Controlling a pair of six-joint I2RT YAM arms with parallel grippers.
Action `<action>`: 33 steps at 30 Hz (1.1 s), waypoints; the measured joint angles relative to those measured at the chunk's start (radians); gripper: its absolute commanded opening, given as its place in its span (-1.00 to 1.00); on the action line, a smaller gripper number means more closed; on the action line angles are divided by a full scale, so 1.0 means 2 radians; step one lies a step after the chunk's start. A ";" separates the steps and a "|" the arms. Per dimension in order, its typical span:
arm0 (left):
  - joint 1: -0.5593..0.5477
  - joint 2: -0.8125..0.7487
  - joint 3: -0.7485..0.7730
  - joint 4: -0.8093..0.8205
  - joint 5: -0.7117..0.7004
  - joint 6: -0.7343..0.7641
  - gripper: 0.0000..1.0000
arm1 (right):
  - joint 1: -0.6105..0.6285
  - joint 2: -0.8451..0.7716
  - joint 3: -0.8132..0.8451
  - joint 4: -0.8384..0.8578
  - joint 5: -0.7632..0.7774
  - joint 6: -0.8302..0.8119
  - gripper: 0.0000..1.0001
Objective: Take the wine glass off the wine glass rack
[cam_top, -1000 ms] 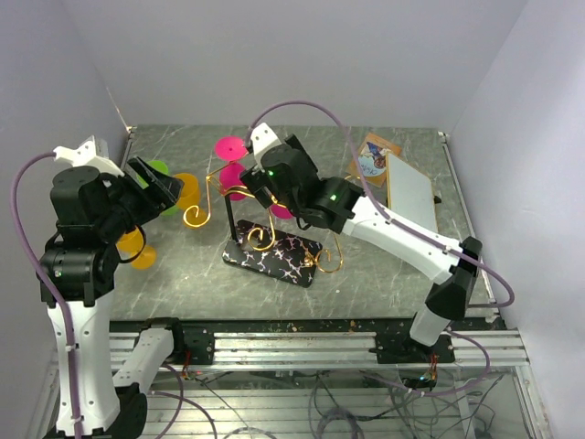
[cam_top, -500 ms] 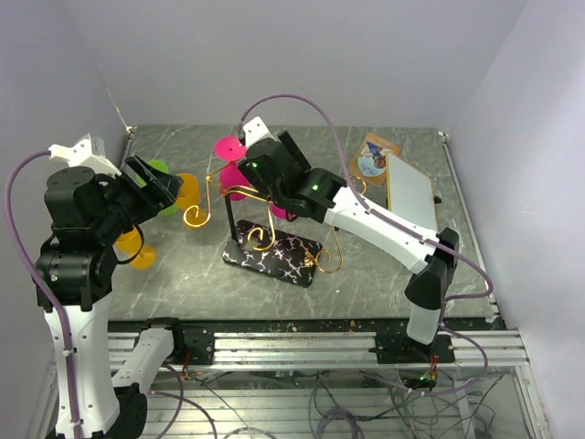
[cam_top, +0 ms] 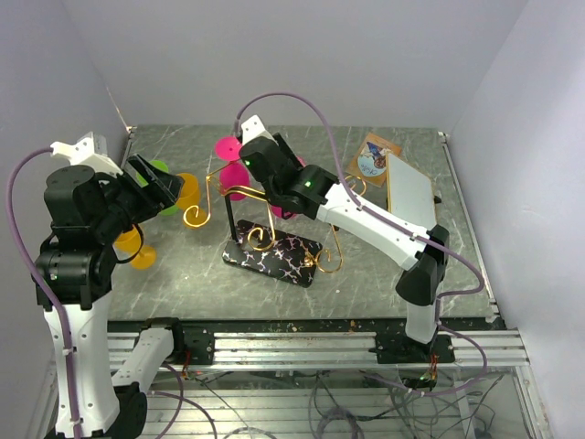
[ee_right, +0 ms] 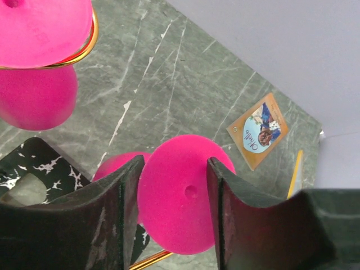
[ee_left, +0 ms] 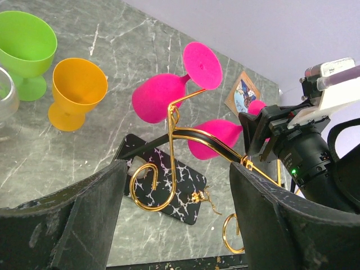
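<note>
Grey marbled bench [cam_top: 183, 274] under pale lilac walls carries the wine glass rack [cam_top: 274, 253] near its middle. Over the last second the right arm has shifted only slightly and is holding still over the rack, so the right fingers [ee_right: 112, 225] now stand spread on either side of the round foot of a hanging pink wine glass [ee_right: 185, 194] (whether they touch it I cannot tell, but they are not clenched on it). That glass is not yet off the rack; it hangs tilted from a gold arm above the black patterned base. The approach looks all but finished, with closing and drawing the glass clear of its hook left to do. A second pink glass [ee_left: 160, 95] hangs just beside it on a neighbouring hook, and the curled gold scrolls crowd the way out, so a careless pull could snag or knock its neighbour. The left fingers [ee_left: 73, 225] hover released and empty at the left, facing the rack. A green goblet [ee_left: 25, 45], an orange goblet [ee_left: 79, 90] and a clear glass [ee_left: 5, 95] stand apart from the rack on that side; a picture card [ee_right: 260, 130] and a white board [cam_top: 409, 192] lie at the far right.
</note>
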 measured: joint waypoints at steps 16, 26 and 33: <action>0.000 0.005 0.000 0.000 0.006 0.007 0.68 | 0.009 -0.031 -0.037 0.043 0.008 -0.046 -0.83; 0.000 0.005 0.000 0.000 0.013 0.007 0.68 | 0.010 -0.064 -0.080 0.094 0.013 -0.104 -0.98; 0.000 0.005 0.000 0.000 0.013 0.007 0.68 | 0.011 -0.071 -0.121 0.149 0.018 -0.170 -1.00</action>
